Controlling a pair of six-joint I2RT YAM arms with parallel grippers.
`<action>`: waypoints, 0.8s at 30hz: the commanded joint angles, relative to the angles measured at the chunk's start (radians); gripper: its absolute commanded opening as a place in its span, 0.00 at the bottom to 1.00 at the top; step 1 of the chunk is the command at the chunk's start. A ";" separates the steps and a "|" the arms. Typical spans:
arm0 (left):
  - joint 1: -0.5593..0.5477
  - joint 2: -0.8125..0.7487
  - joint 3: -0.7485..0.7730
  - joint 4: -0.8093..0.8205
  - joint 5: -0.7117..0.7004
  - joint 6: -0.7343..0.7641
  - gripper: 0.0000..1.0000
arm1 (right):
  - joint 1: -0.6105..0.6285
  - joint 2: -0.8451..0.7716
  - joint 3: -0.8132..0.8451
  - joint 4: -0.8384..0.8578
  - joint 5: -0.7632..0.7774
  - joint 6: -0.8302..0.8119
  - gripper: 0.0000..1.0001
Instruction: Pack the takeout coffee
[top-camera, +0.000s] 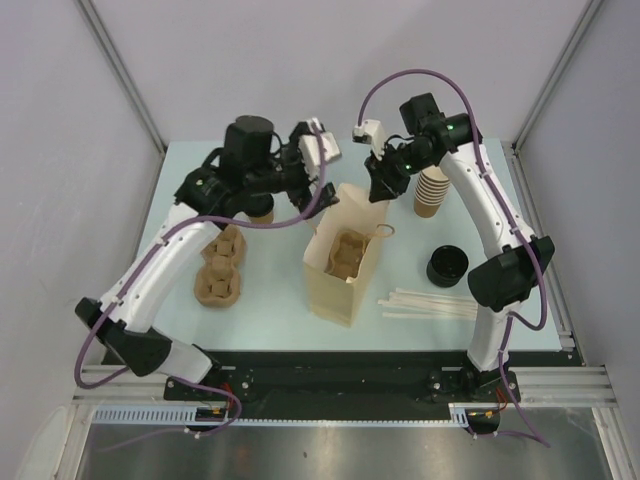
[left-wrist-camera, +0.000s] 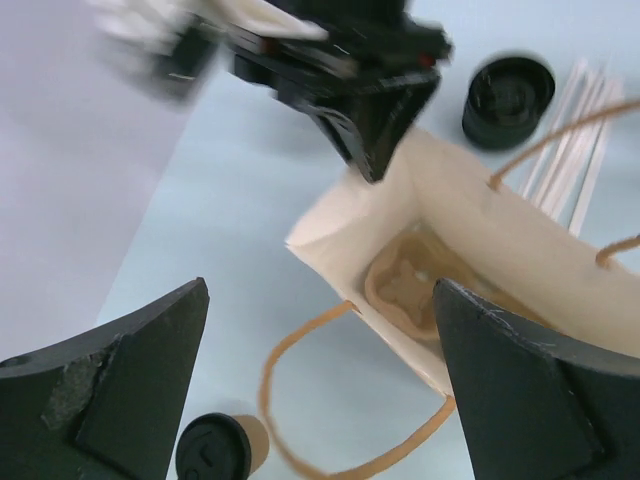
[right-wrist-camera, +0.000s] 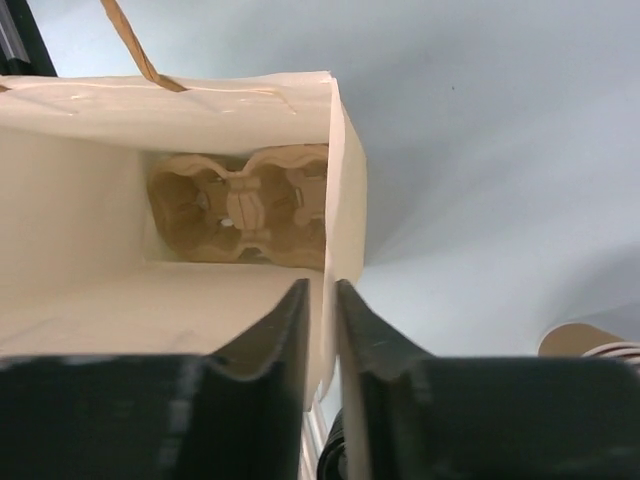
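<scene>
The tall cream paper bag (top-camera: 345, 268) is matt and smooth, the brown moulded-pulp cup carrier (right-wrist-camera: 240, 205) in it rough and fibrous, the small tan paper cup with a round black plastic lid (left-wrist-camera: 214, 448) dull on top, the pale blue counter (left-wrist-camera: 240, 200) smooth.

Top overhead, wide; wrist views close; all share bag (top-camera: 335, 292).

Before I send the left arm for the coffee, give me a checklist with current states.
1. Left tool open and empty: ok.
2. Right tool pinching the paper bag wall: ok.
3. Bag mouth open: ok.
4. Cup carrier seated at the bag bottom: ok.
5. Takeout coffee lid on: ok.
6. Coffee inside the left tool: not ok, it stands apart from it.
</scene>
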 joint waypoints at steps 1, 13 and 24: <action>0.111 -0.090 0.065 0.120 0.070 -0.235 0.99 | 0.016 -0.020 -0.008 0.031 -0.007 -0.039 0.08; 0.438 -0.110 -0.169 0.215 0.019 -0.541 1.00 | 0.114 -0.202 -0.150 0.168 -0.007 -0.103 0.00; 0.520 0.100 -0.116 -0.001 -0.108 -0.395 0.99 | 0.233 -0.305 -0.269 0.238 0.142 -0.077 0.00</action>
